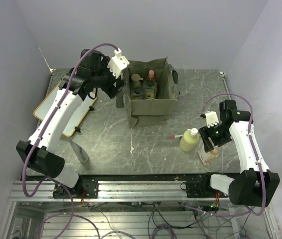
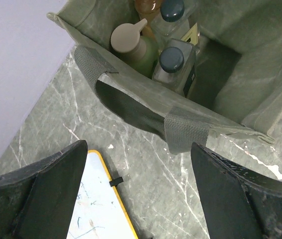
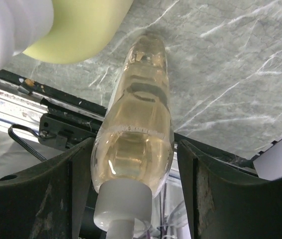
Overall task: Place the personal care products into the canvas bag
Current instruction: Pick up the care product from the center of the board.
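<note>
The olive canvas bag (image 1: 148,108) stands open at the back middle, with several bottles (image 1: 144,85) upright inside. In the left wrist view I see a tan pump cap (image 2: 127,37) and a dark-capped bottle (image 2: 173,62) behind the bag's rim (image 2: 131,94). My left gripper (image 1: 116,91) (image 2: 138,189) hangs open and empty just left of the bag. A yellow-green bottle (image 1: 189,140) (image 3: 76,25) stands at the front right. Beside it stands a clear amber bottle (image 1: 210,156) (image 3: 138,129). My right gripper (image 1: 213,145) (image 3: 133,189) straddles its capped end, with a slim gap still showing at one finger (image 3: 220,194).
A yellow-framed whiteboard (image 1: 71,117) (image 2: 93,209) lies at the left under my left arm. A grey tube (image 1: 82,155) stands near the front left. A pen (image 1: 175,135) lies left of the yellow-green bottle. The rail (image 3: 56,127) at the table's front edge runs close in front of the amber bottle.
</note>
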